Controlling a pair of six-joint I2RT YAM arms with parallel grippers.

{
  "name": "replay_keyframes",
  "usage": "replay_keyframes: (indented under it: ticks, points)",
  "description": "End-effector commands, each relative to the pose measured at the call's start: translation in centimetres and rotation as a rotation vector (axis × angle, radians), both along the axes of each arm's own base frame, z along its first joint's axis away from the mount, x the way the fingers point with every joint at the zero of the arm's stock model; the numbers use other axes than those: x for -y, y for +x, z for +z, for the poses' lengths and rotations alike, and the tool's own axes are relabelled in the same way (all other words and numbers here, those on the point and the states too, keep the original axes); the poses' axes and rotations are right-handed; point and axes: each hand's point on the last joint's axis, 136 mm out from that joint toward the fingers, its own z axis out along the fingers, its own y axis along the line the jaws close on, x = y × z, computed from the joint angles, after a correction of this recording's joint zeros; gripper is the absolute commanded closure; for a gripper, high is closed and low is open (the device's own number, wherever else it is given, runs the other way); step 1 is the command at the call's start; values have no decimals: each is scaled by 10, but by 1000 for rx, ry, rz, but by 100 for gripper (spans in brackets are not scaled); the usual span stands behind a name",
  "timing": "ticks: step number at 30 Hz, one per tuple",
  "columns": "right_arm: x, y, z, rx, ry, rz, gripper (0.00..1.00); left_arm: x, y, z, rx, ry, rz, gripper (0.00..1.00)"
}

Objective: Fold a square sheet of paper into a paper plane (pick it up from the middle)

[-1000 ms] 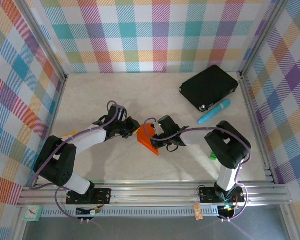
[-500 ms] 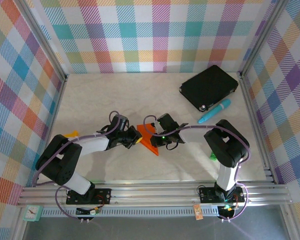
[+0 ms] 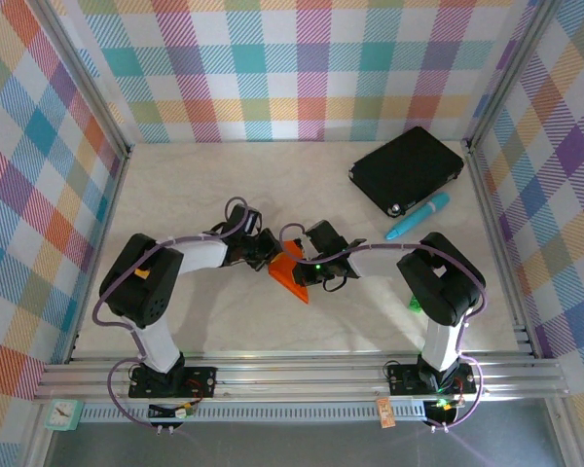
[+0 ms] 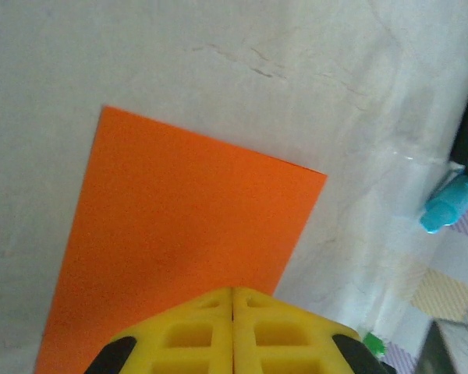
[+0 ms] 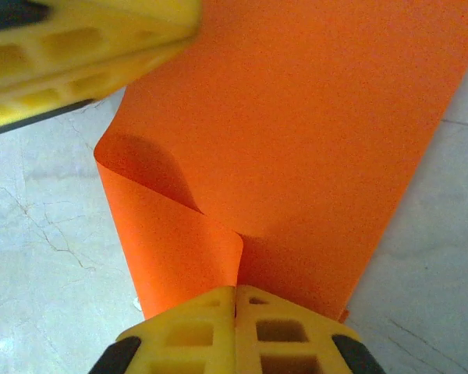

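At bench [image 3: 175, 185] centre, between the two hands: the square sheet of paper [image 3: 292, 279], bright orange, not yet a dart; it reads as an oblong in the left wrist view, so prob. doubled once already (judgement).

Hand state:
- right hand [image 5: 235, 290]: fingers pressed together, no gap; a curled flap of the sheet runs into the join, so it appears nipped there.
- left hand [image 4: 232, 291]: fingers likewise closed tight; sheet runs up under the tips, but whether any paper sits between the pads, cannot tell.

Step in hand (judgement): laying a flap over to make a crease; early in the task.

Recommendations:
- left hand to pin the flat part to the bench as an anchor; no dragging.
- right hand to carry the flap over low and slow, edge matched to edge before pressing.
- roll is loose and rounded; flatten from the middle outward, else the crease will wander.
- thin paper; a sideways pull risks a tear or skew.

Pose: both forearms low and near level over the bench; left arm reaches in from the left, right arm doubles back from the right; the hands meet nearly tip to tip over the sheet.
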Motion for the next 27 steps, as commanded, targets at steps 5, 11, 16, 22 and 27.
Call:
replay_keyframes:
  ticks: [5, 11, 16, 22, 27]
  points:
    - [8, -6, -10, -50, -45, -13, 98, -8, -12, -29, -93, 79, -46, 93]
    - [-1, 1, 9, 8, 10, 8, 98, -11, -25, -48, -152, 98, -67, 94]
    - [-3, 4, 17, 31, 22, 14, 98, -15, -31, -55, -171, 113, -72, 96]
    - [-2, 3, 17, 41, 22, 20, 98, -15, -33, -57, -177, 116, -76, 96]
    - [1, 0, 9, 21, 2, 21, 98, -14, -30, -54, -167, 111, -75, 97]
